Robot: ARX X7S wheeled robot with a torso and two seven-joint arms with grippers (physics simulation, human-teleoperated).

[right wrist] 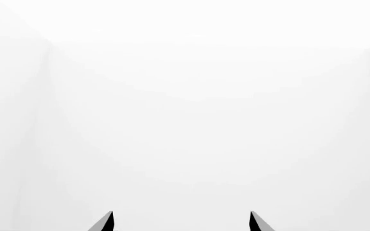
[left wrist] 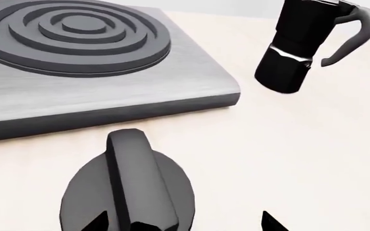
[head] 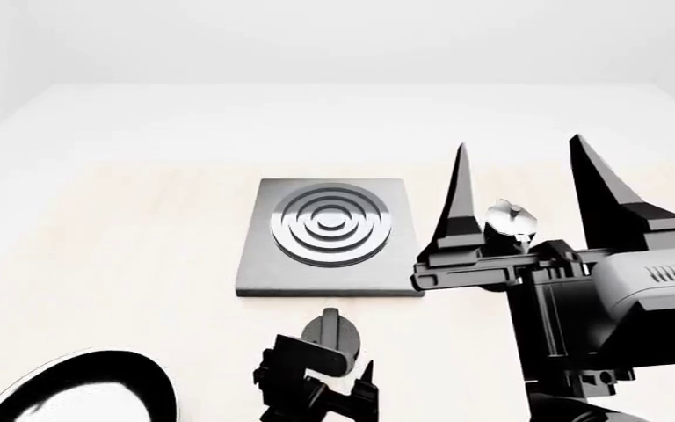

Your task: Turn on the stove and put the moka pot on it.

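The stove (head: 330, 264) is a flat grey slab with a ringed burner (head: 330, 221) in the middle of the table; it also shows in the left wrist view (left wrist: 108, 96). Its round black knob (head: 331, 332) lies just in front of it. My left gripper (left wrist: 185, 224) is open and close over the knob (left wrist: 130, 187), without gripping it. The black moka pot (left wrist: 297, 45) stands right of the stove. In the head view its silver lid (head: 510, 220) and part of its black body show behind my right gripper (head: 526, 171), which is raised, open and empty, pointing up.
A black frying pan (head: 80, 391) lies at the near left corner of the head view. The right wrist view shows only a blank white wall beyond the right gripper (right wrist: 181, 221). Pale tabletop (head: 115, 237) spreads left of the stove.
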